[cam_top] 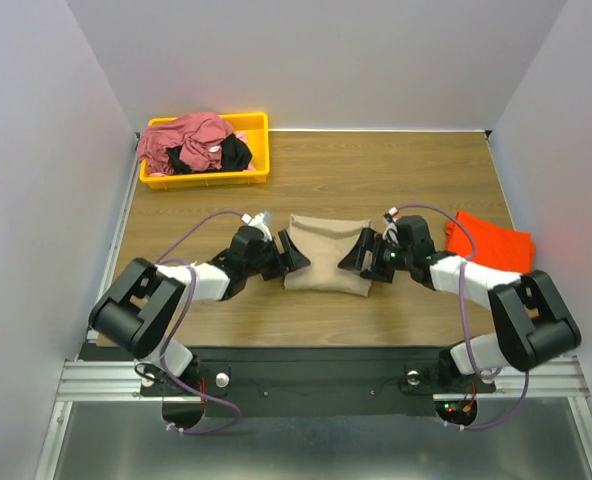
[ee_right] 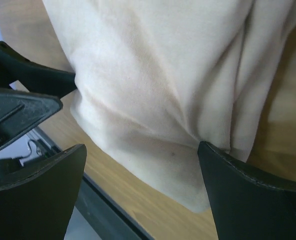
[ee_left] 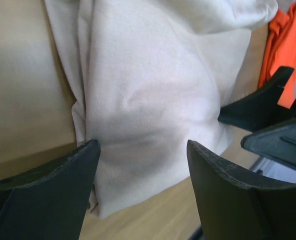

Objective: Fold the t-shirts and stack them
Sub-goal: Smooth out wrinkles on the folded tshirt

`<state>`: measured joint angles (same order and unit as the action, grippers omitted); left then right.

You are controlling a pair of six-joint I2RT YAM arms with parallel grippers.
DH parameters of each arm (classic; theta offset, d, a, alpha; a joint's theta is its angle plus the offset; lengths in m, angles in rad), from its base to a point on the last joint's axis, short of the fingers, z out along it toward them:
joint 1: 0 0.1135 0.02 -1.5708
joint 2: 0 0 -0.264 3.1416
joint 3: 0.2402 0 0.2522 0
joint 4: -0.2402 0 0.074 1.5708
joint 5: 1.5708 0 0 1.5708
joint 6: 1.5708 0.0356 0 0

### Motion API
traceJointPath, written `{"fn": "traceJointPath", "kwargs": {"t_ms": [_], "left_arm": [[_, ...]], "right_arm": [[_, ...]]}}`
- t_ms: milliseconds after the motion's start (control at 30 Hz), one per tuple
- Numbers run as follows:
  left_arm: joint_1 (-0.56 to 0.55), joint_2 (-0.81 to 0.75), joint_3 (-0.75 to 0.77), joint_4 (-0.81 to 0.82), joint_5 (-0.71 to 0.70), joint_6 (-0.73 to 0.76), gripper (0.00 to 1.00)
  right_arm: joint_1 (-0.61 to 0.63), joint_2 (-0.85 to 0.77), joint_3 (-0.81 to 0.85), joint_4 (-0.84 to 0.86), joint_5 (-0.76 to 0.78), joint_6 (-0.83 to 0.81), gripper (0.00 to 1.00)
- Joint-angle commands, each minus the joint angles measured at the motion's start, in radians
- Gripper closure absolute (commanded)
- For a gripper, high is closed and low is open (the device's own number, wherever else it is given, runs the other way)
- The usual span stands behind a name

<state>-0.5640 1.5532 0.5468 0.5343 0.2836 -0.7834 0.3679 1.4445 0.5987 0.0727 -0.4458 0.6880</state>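
Observation:
A folded tan t-shirt (cam_top: 327, 255) lies at the table's middle; it also shows in the left wrist view (ee_left: 148, 100) and the right wrist view (ee_right: 158, 85). My left gripper (cam_top: 288, 254) is open at its left edge, jaws spread over the cloth (ee_left: 143, 150). My right gripper (cam_top: 360, 256) is open at its right edge, jaws spread above the near corner (ee_right: 140, 155). An orange-red t-shirt (cam_top: 491, 241) lies folded at the right, seen also in the left wrist view (ee_left: 283, 45). Dusty rose (cam_top: 186, 140) and black (cam_top: 226, 155) t-shirts are piled in the bin.
A yellow plastic bin (cam_top: 256, 172) stands at the back left. The table's near edge with a black rail (cam_top: 306, 365) runs just below the tan shirt. Grey walls close in both sides.

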Motion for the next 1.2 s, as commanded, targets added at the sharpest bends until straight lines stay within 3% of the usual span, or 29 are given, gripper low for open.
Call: {"fn": "traceJointPath", "kwargs": {"t_ms": [0, 200, 367, 500, 667, 700, 833, 1167], "left_arm": [[-0.079, -0.117, -0.134, -0.209, -0.062, -0.053, 0.17], [-0.108, -0.419, -0.091, -0.399, -0.184, -0.068, 0.16], [-0.102, -0.493, 0.077, -0.508, -0.354, -0.014, 0.07], [-0.070, -0.371, 0.197, -0.485, -0.339, 0.024, 0.05], [-0.011, -0.152, 0.344, -0.398, -0.175, 0.053, 0.05], [-0.004, -0.048, 0.381, -0.372, -0.131, 0.059, 0.05], [0.015, 0.073, 0.465, -0.349, -0.074, 0.065, 0.05], [0.078, 0.274, 0.486, -0.326, -0.072, 0.056, 0.07]], "right_arm": [[0.011, -0.151, -0.102, -0.134, -0.020, -0.025, 0.00], [0.014, -0.335, -0.033, -0.257, -0.047, -0.061, 0.00], [0.014, -0.349, 0.073, -0.280, 0.013, -0.042, 0.00], [0.014, -0.233, 0.167, -0.271, 0.080, -0.024, 0.00], [0.012, -0.009, 0.275, -0.191, 0.108, 0.024, 0.00], [0.012, 0.051, 0.304, -0.159, 0.114, 0.025, 0.00], [0.006, 0.152, 0.374, -0.143, 0.176, 0.031, 0.00], [-0.009, 0.393, 0.438, -0.126, 0.182, 0.050, 0.00]]}}
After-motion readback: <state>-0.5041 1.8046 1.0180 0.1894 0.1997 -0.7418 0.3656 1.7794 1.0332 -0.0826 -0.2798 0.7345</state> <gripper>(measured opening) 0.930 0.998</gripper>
